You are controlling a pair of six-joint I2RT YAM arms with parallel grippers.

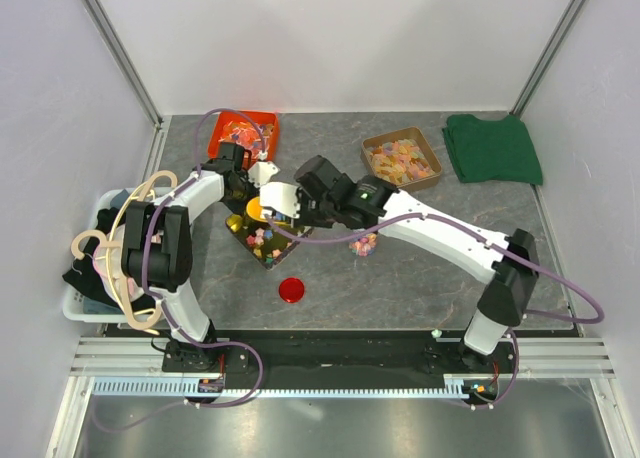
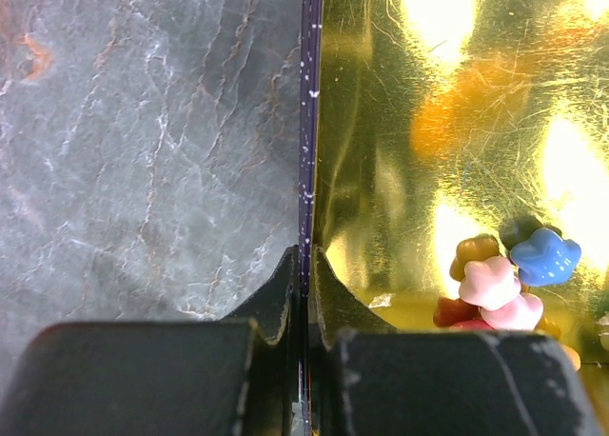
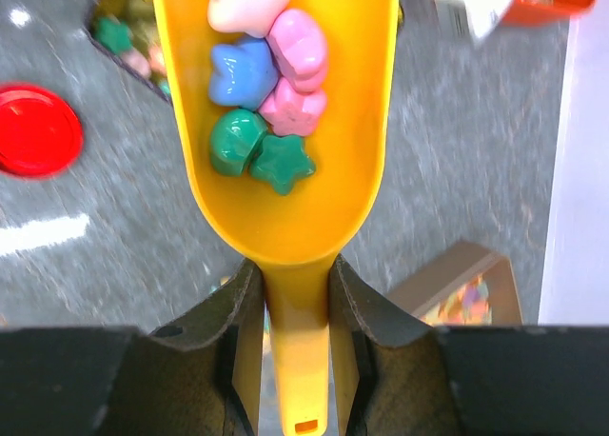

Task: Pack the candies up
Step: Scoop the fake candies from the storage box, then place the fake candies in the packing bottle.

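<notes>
**A:** Nearest us, a red lid [image 1: 292, 290] lies on the table. What about the left gripper [image 2: 304, 274]?

**B:** Pinched tight on the dark rim of the gold-lined container [image 2: 381, 169], with candies [image 2: 504, 284] lying inside!

**A:** And the right gripper [image 3: 295, 284]?

**B:** Clamped on the yellow scoop [image 3: 285, 217] by its handle, more candies in its bowl. The brown tray [image 1: 402, 160] sits beyond.

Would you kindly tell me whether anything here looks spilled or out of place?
Nothing looks spilled: the candies sit in the yellow scoop held by the right pincer and inside the gold-lined pouch. The red disc and a green cloth lie loose on the table.
</notes>
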